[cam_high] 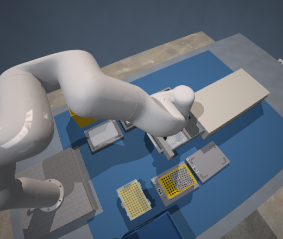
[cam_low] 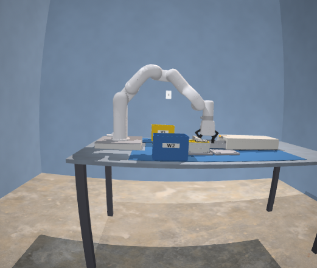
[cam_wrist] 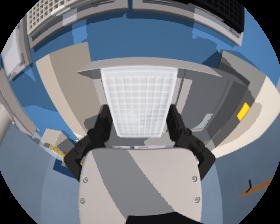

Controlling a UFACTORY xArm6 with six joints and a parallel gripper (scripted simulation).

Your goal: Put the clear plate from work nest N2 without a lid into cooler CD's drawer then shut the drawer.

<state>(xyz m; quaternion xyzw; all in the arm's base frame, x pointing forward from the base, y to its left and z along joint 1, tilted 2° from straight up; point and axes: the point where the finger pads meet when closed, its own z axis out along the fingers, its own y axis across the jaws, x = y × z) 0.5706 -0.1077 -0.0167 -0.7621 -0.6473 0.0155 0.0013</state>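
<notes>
I am holding the clear, grid-patterned rectangular plate across its width between my black fingers, which are clamped on its two edges, and it sits low inside the pulled-out grey drawer of the long beige cooler box. The flat grey work nest marked N2 lies bare beside the drawer, so the pick-up is done and the carry is all but finished. The amber lamp on the cooler's front glows, which fits the drawer standing open. I judge that what is left is to settle the plate flat within the ribs, let go, lift away, and push the drawer fully shut by its bar handle. I cannot tell whether the plate already rests on the drawer floor or hangs just above it. My white jointed arm arches up from its base and over the bench, the wrist pointing straight down so that my gripper hangs vertically over the drawer, just in front of the cooler.
</notes>
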